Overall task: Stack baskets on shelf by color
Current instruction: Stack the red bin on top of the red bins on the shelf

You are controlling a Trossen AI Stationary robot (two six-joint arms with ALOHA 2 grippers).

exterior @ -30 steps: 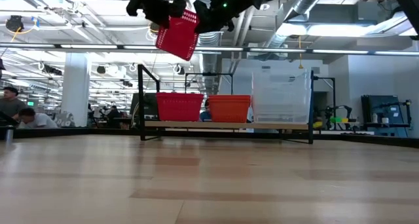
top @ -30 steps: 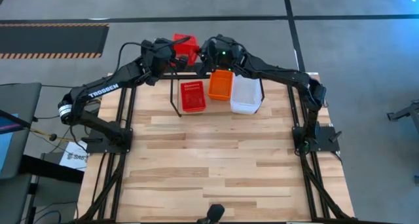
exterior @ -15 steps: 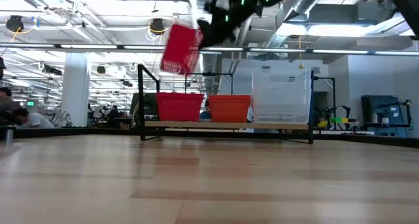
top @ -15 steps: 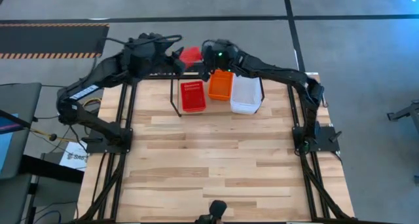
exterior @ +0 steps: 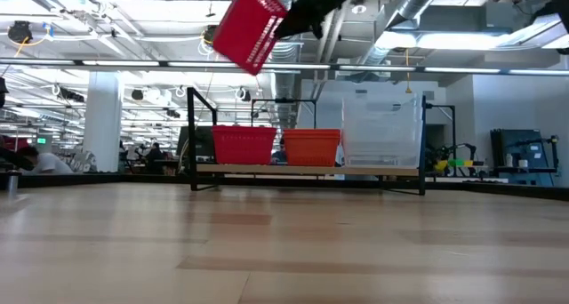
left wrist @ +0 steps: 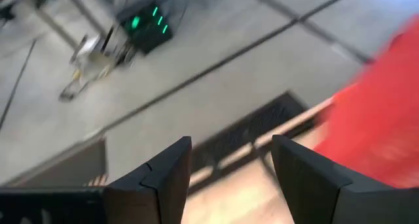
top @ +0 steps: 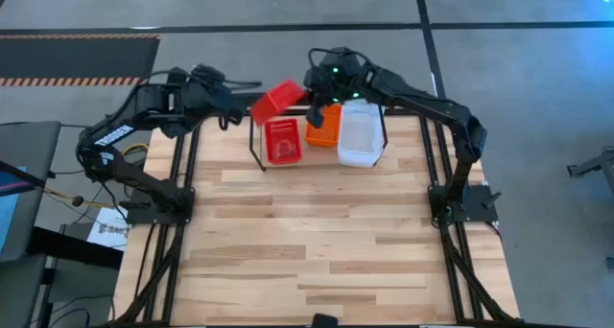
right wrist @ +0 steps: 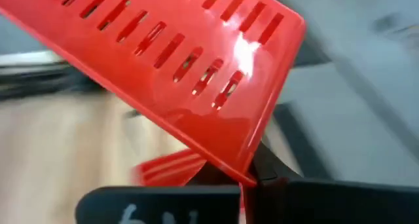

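wooden table | right tool grips tilted red basket | left tool open

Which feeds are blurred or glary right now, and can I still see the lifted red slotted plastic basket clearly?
Left wrist view: motion-smeared, the red slotted plastic basket only a blur past the open left gripper. Right wrist view: the basket is sharp with a glare patch, the background blurred. Low view: bright ceiling lights, the basket crisp. High view: evenly lit; the right gripper holds the basket.

Shelf on table; three baskets.
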